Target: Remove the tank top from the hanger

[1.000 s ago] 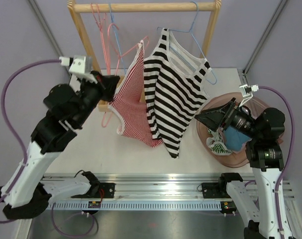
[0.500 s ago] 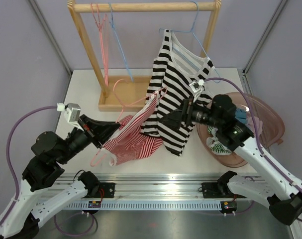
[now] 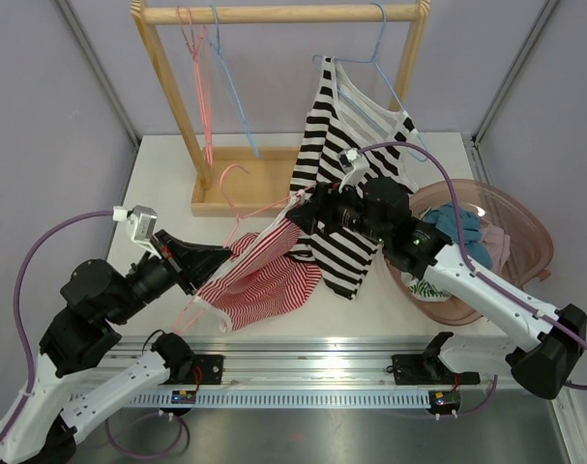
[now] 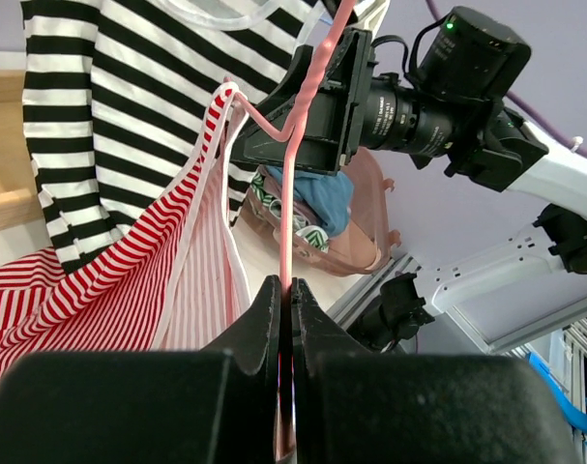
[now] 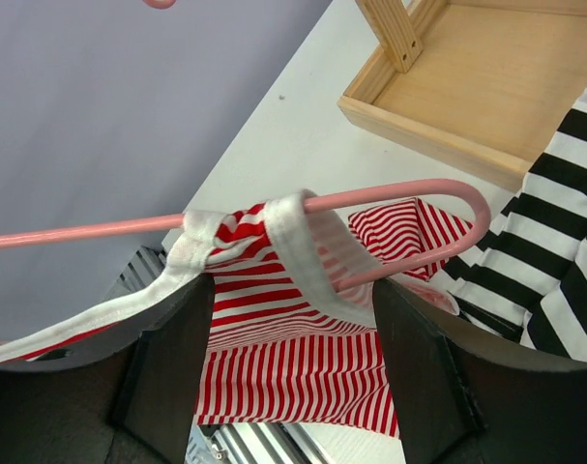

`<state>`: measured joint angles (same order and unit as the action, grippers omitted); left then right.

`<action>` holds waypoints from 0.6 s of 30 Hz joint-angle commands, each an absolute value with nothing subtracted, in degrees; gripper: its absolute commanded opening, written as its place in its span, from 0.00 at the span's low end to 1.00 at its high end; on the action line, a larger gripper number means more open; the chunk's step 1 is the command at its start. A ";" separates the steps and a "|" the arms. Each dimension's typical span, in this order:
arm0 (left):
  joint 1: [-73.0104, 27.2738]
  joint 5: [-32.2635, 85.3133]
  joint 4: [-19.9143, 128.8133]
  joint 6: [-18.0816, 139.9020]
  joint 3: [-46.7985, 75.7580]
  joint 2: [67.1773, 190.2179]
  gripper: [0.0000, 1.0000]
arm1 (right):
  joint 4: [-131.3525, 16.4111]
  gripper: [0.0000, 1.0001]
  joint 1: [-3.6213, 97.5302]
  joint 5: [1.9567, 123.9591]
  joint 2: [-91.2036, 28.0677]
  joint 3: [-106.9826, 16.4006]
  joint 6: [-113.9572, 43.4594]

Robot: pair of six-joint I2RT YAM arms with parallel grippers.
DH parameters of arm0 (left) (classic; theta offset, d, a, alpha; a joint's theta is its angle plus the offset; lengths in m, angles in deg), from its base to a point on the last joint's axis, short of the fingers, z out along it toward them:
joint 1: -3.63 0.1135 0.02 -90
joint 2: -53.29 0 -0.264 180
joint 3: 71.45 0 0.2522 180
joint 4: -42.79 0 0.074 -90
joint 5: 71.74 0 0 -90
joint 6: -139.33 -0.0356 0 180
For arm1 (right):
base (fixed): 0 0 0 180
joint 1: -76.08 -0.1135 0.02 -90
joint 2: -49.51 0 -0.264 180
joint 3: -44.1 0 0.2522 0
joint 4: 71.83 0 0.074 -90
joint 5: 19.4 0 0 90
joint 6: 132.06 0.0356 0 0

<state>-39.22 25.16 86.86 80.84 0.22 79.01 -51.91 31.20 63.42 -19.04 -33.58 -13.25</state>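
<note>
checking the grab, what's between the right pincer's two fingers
In the right wrist view, the white strap of the red striped tank top, looped over the pink hanger, lies between the fingers of the open right pincer.

**Right jaw gap occupied**

Between the jaws of the right gripper (image 5: pixel 293 338) hang an arm of the pink hanger (image 5: pixel 390 191) and a strap of the red-striped tank top (image 5: pixel 303 377). Past them lies bare table (image 5: pixel 274 126), then the wooden rack base (image 5: pixel 448 87). The black-striped top (image 5: pixel 564 217) crowds one jaw's outer side.

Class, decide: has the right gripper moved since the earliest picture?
Yes: the right gripper moved left, off the pink basket, to the red-striped tank top.
</note>
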 commanded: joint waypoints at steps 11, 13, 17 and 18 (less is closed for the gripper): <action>-39.44 25.12 83.27 80.71 -0.03 81.50 0.00 | -56.04 0.73 29.94 65.94 -19.92 -37.77 -16.14; -39.44 24.68 83.45 80.79 0.14 81.77 0.00 | -56.66 0.73 29.94 65.50 -19.75 -37.60 -16.14; -39.44 26.17 82.66 81.15 -0.03 82.03 0.00 | -55.43 0.60 29.94 68.75 -20.09 -38.12 -16.92; -39.44 26.52 82.57 81.23 -0.03 82.12 0.00 | -54.99 0.56 29.94 69.28 -20.44 -38.73 -17.10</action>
<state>-39.22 24.81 86.84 80.88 -0.19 81.78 -53.51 30.43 66.11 -19.96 -35.11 -15.67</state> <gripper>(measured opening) 0.024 0.607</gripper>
